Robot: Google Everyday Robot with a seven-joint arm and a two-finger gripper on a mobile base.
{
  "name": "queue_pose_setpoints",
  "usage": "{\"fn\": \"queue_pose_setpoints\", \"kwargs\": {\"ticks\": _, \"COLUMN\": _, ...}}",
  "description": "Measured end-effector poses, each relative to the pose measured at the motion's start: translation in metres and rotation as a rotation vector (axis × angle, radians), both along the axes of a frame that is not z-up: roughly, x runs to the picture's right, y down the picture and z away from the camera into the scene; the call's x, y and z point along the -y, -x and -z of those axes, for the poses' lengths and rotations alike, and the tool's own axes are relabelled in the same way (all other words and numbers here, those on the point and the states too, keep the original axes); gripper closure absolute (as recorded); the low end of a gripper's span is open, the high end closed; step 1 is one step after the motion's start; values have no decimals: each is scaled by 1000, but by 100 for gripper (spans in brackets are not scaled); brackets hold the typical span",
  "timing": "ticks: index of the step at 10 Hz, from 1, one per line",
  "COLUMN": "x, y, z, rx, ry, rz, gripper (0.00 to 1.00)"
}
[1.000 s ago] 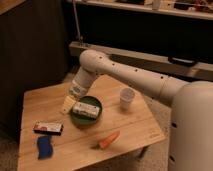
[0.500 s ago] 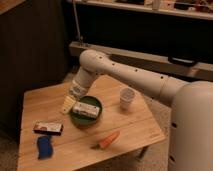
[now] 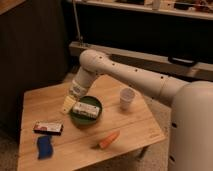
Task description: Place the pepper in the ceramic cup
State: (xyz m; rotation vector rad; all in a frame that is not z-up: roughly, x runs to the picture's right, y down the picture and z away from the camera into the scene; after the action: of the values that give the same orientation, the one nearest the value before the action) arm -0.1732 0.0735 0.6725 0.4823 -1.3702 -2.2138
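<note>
The orange-red pepper [image 3: 108, 140] lies on the wooden table [image 3: 135, 127] near its front edge, dark stem end pointing left. The white ceramic cup [image 3: 127, 98] stands upright at the table's right side, behind and to the right of the pepper. My gripper [image 3: 68, 104] hangs from the white arm over the table's middle left, just left of the dark green plate [image 3: 86, 111], well away from both the pepper and the cup. Nothing shows in it.
The green plate holds a small white packet [image 3: 86, 109]. A dark flat packet [image 3: 48, 128] lies at the left, and a blue sponge [image 3: 45, 147] sits at the front left corner. My arm spans from the right over the table's back.
</note>
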Motion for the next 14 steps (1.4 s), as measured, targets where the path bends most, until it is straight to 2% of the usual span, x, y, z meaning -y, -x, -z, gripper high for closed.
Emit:
{"fn": "queue_pose_setpoints", "kwargs": {"ticks": 12, "x": 0, "y": 0, "z": 0, "rx": 0, "ry": 0, "rz": 0, "gripper": 38}}
{"fn": "queue_pose_setpoints", "kwargs": {"ticks": 13, "x": -1, "y": -1, "z": -1, "rx": -4, "ry": -7, "rz": 3, "gripper": 38}}
{"fn": "queue_pose_setpoints", "kwargs": {"ticks": 14, "x": -1, "y": -7, "z": -1, "rx": -3, "ry": -56, "rz": 8, "gripper": 38}}
